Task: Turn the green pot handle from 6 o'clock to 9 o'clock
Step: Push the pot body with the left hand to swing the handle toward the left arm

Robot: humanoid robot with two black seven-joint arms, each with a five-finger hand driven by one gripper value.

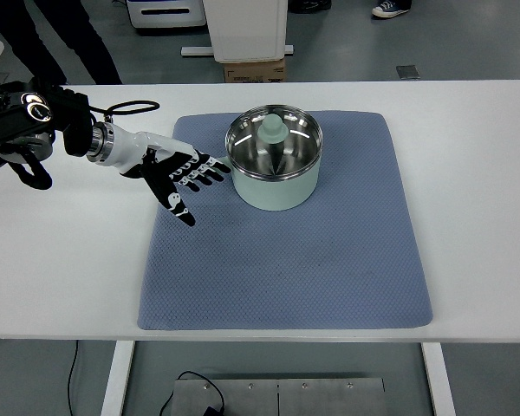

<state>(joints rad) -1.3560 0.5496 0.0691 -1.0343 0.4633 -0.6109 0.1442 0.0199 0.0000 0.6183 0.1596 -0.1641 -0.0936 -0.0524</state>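
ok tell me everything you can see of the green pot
The green pot is round, with a pale mint outer wall and a shiny steel rim and inside. It stands upright on the upper middle of the blue mat. A pale green knob sits on top of its glass lid. A side handle is partly visible at the pot's left, by the fingers. The left hand, fingers spread, is just beside it, not clearly touching.

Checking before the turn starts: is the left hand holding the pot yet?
No. The left hand is open, fingers spread beside the green pot, not gripping it.
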